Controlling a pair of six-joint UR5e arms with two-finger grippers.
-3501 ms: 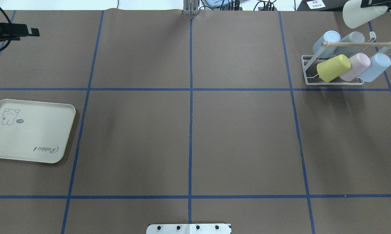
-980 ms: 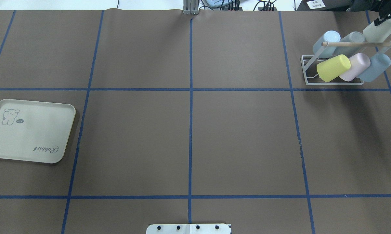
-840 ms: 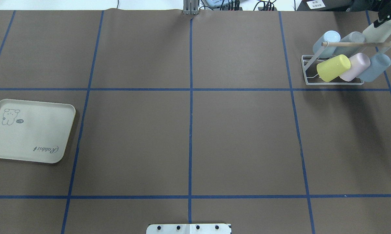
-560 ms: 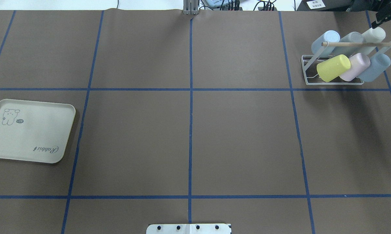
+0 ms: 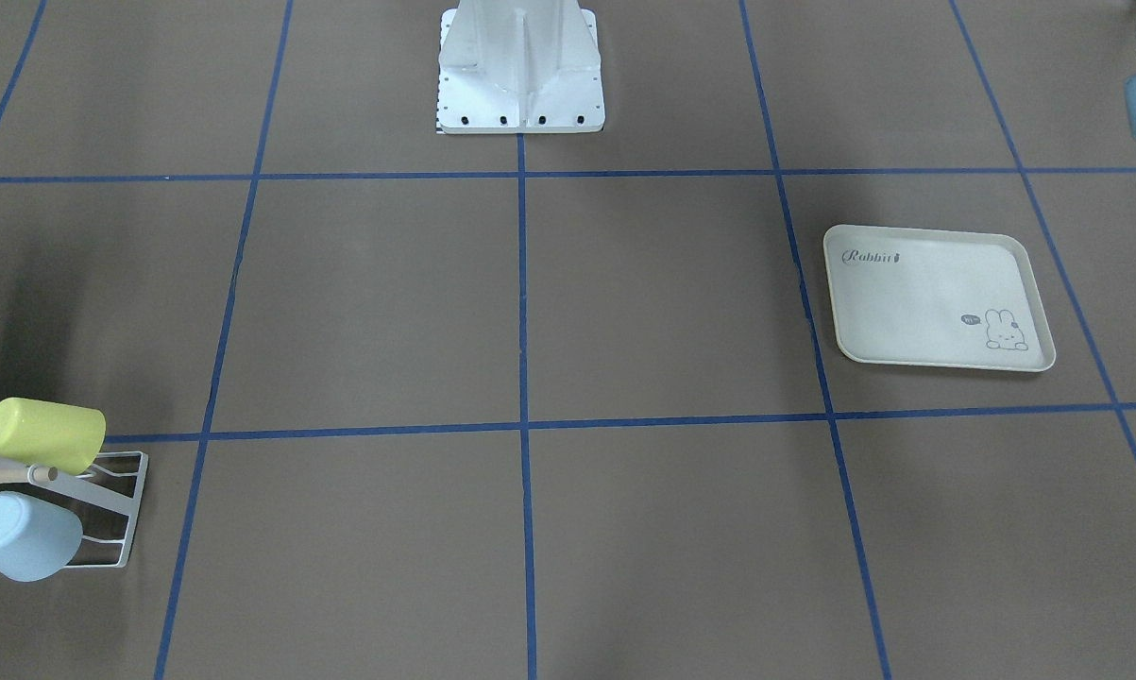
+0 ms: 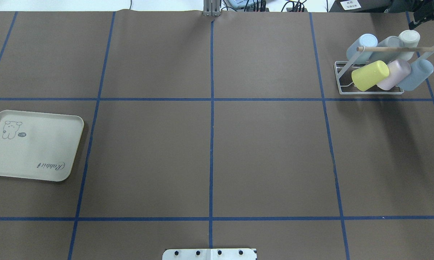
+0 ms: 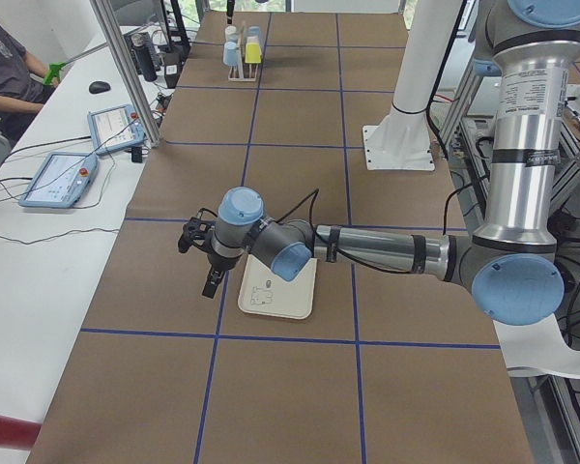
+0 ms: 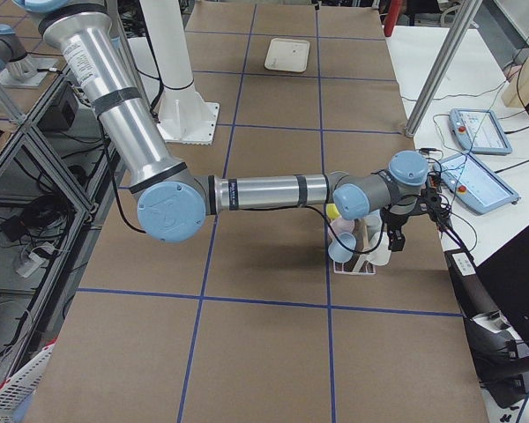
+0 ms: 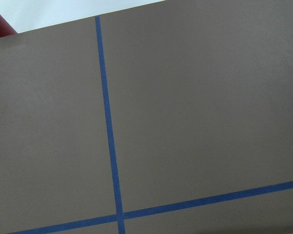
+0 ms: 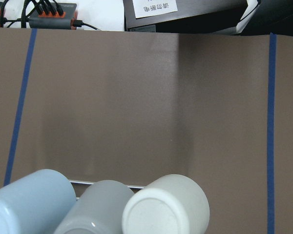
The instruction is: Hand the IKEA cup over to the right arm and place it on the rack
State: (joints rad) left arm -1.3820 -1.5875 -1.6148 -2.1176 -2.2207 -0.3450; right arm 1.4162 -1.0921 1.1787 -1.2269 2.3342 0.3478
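The IKEA cup [image 6: 408, 38] is cream-white and lies slanted, bottom up, at the right end of the rack's back row. It fills the lower edge of the right wrist view [image 10: 166, 204], with no finger around it. The rack [image 6: 337, 77] is white wire with a wooden dowel [image 6: 393, 48] across the top. My right gripper [image 6: 428, 20] hangs open just beyond the cup, at the table's far right corner, apart from it. My left gripper [image 7: 199, 263] hovers over the mat past the tray's outer end; it is open.
Yellow [image 6: 370, 75], pink [image 6: 395, 74] and several blue-grey cups [image 6: 417, 74] fill the rack. A cream rabbit-print tray [image 6: 33, 144] lies at the left edge. Blue tape lines grid the brown mat. A person sits beside tablets [image 7: 63, 179] on the side bench.
The right gripper lowered the cream cup onto the rack's back row, let go and drew back to the far right. The left gripper has left the overhead view.
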